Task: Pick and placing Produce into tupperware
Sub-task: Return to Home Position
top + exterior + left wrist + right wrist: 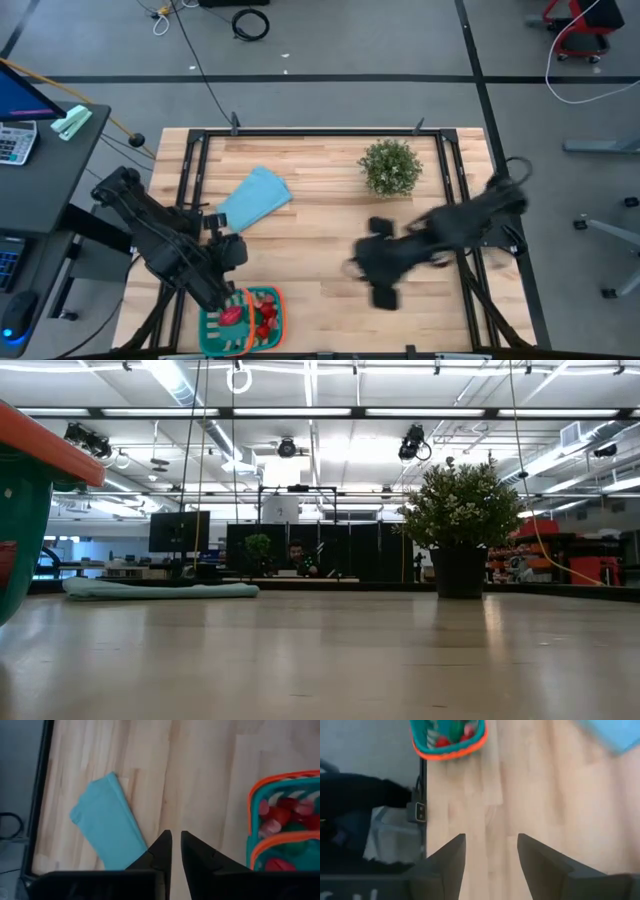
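The tupperware (242, 322) stands on the tabletop (320, 230) at the left corner of the edge nearest to the low camera. It is a teal slotted container with an orange rim and an orange band across the middle. The produce (280, 812) lies inside it, on both sides of the band: several red and pink pieces and one green piece.

The left gripper (176, 845) hangs above the tabletop just beside the tupperware, on the side toward the far edge. Its fingers are almost together, with only a thin gap, and they hold nothing. The right gripper (490, 850) is over the right half of the tabletop, well apart from the tupperware. Its fingers are about half open and are empty.

A light blue cloth (255, 197) lies folded in the left half, toward the far edge. A potted plant (390, 166) stands upright near the far edge, right of the middle.
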Robot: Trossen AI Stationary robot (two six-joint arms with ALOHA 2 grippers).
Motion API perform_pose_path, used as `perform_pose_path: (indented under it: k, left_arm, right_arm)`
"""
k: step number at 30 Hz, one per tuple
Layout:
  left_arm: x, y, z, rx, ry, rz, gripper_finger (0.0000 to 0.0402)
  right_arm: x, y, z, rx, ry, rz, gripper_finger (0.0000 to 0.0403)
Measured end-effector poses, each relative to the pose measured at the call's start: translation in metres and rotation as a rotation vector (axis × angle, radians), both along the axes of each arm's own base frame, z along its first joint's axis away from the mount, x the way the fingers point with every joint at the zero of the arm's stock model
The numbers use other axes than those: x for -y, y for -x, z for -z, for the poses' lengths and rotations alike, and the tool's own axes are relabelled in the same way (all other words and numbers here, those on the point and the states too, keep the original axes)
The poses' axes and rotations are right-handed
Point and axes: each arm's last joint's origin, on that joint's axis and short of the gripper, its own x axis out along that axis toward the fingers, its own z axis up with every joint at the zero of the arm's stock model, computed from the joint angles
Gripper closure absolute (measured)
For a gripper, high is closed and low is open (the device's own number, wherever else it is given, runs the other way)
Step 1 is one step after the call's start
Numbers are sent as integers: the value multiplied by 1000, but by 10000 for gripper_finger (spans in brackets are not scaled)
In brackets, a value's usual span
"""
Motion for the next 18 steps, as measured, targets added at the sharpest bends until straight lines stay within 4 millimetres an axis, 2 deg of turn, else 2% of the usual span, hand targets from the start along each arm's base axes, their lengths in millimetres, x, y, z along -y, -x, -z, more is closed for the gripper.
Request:
perform_pose_path:
  k: [5,7,9,11,14,16,18]
  left_arm:
    - [-23,22,-25,75,51,35,370]
    - [-40,36,-41,148,99,1,375]
    - [-59,55,-56,244,150,-40,380]
    - [-81,77,-70,351,193,-77,384]
    - [-110,109,-79,486,243,-121,388]
    - [-123,124,-70,543,300,-150,388]
    - [-125,128,-53,609,373,-157,385]
  right_arm:
    - [5,81,-61,236,40,8,215]
    - [7,110,-76,317,18,10,215]
    - [5,134,-79,368,33,-2,215]
    - [2,152,-73,398,54,-5,215]
    - [-6,171,-46,445,95,22,215]
    - [-10,179,-19,478,103,36,214]
    - [-14,183,13,508,65,36,214]
